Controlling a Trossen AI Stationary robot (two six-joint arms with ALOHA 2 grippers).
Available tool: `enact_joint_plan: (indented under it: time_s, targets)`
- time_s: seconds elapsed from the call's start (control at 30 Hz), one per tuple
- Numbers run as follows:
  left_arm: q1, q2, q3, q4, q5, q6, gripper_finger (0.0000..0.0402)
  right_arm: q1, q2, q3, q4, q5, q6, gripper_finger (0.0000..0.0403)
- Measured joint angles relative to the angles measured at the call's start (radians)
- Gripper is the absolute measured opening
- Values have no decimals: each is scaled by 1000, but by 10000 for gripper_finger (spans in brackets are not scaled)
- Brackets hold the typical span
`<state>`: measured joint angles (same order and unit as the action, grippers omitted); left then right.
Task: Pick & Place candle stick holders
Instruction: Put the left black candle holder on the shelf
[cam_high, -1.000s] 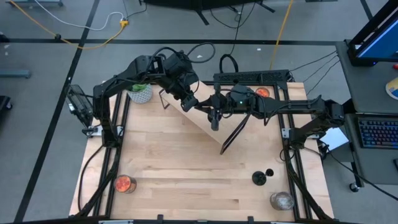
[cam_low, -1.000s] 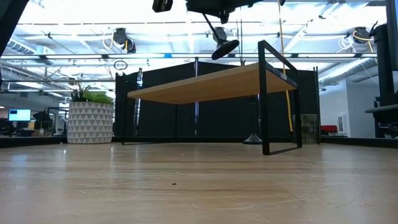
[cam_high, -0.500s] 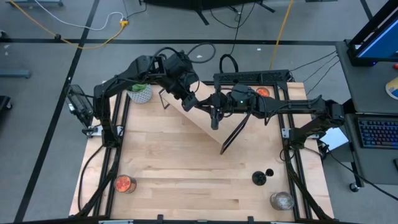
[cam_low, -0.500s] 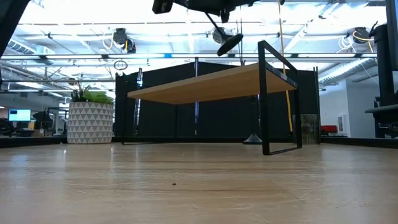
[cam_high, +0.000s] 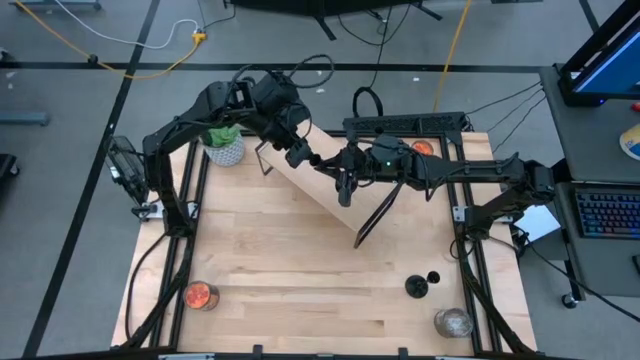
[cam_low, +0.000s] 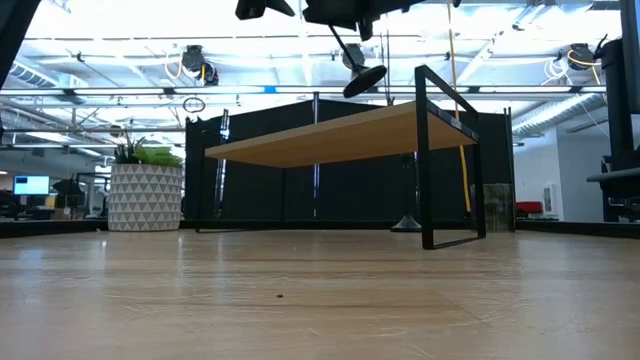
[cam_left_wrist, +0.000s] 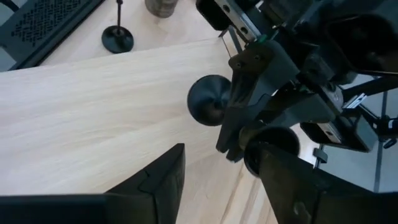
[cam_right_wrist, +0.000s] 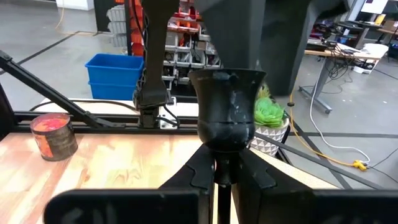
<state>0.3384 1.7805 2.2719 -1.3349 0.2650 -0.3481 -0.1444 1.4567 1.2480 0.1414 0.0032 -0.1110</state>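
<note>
— Above the shelf (cam_high: 330, 195), what was held?
— One holder (cam_right_wrist: 227, 112), cup toward the wrist camera, its stem pinched between the right gripper (cam_right_wrist: 219, 167) fingers (cam_right_wrist: 198, 169). From the left wrist its round base (cam_left_wrist: 208, 99) showed over the shelf's wooden top, and in the low view the base (cam_low: 365, 79) hung tilted just above the shelf (cam_low: 330, 137), not touching it.
— And the other holders?
— One (cam_high: 417, 287) stood on the table (cam_high: 280, 270) well clear of the shelf, toward the front right corner, near a glass jar (cam_high: 453, 322). One more (cam_left_wrist: 117, 38) stood behind the shelf in the left wrist view.
— The left gripper?
— The left gripper (cam_high: 297, 152) hovered over the shelf's rear end, just beside the right gripper (cam_high: 345, 180); its fingers (cam_left_wrist: 163, 177) stood apart, holding nothing.
— Anything else around the shelf?
— A potted plant (cam_high: 225, 147) sat behind its left end, an orange jar (cam_high: 423, 148) behind its right, and another orange jar (cam_high: 200, 296) far off at the table's front left.
</note>
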Motion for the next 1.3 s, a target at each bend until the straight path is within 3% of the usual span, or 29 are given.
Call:
enact_joint_plan:
  time_s: [0.27,0.5,0.7,0.83,1.0,1.3]
  targets:
    - [15,-75,0,-7,-33,4,209,-5,-7,-2,-7,95,-6,21]
    - [8,-117,2,-136,-283,53,209,-32,-30,-3,-17,101,13,21]
    - [6,-115,1,-174,-304,103,209,-69,-89,-10,-76,103,21,21]
    - [1,-116,-23,-153,-316,124,209,-87,-168,-110,-11,119,62,21]
    - [-6,-169,-163,-28,-289,148,209,-90,-297,-318,187,135,109,21]
    - [-3,-382,-623,372,-181,136,209,-90,-427,-598,487,130,166,21]
